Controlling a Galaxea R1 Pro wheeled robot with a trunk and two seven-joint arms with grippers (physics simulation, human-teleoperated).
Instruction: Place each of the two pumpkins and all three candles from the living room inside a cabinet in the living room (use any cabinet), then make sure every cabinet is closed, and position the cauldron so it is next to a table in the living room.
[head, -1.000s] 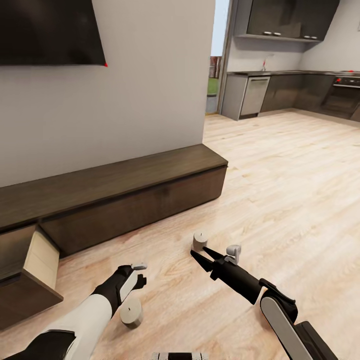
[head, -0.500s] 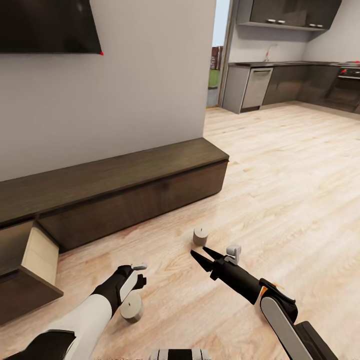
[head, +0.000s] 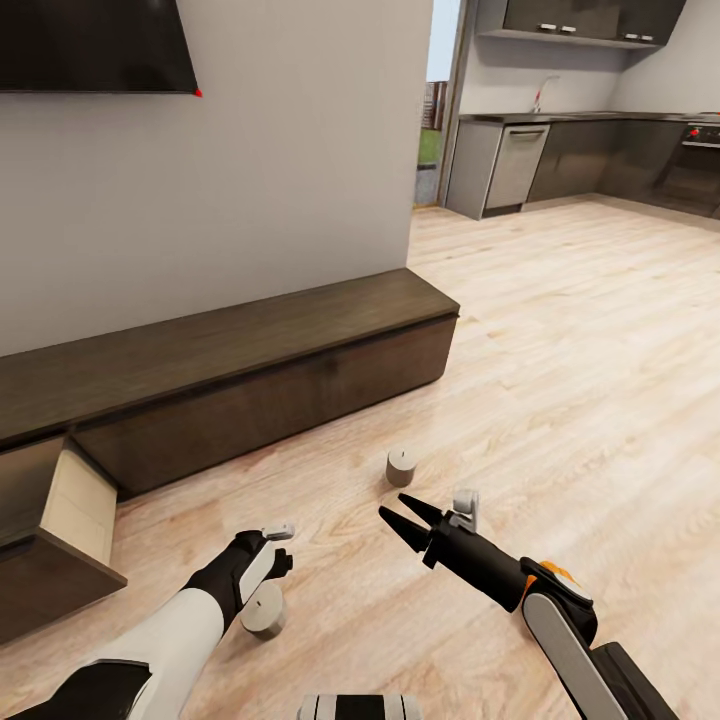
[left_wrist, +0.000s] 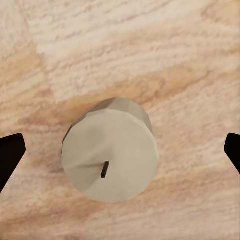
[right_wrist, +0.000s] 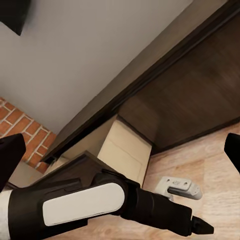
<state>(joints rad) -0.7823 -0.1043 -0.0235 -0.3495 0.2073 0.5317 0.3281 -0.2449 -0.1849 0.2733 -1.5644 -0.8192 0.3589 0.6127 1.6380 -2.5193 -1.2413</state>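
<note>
Floor (head: 600, 380) is light wood plank, visible grain, faint satin sheen; cabinet (head: 250, 380) is dark brown matt wood, its open drawer (head: 75, 510) showing pale unfinished-looking wood. Both candles (left_wrist: 110, 150) (head: 401, 467) look waxy, matt cream-grey, faceted sides. Left arm shell (right_wrist: 82, 203) is smooth white plastic over matt black; wall (head: 300, 150) flat matt grey, TV (head: 95, 45) glossy black.

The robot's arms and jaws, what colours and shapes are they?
Both arms are white shells with black joints and black wrists. The right gripper ends in two pointed black jaws, with a small grey box on its wrist. The left gripper is black with a white panel.
</note>
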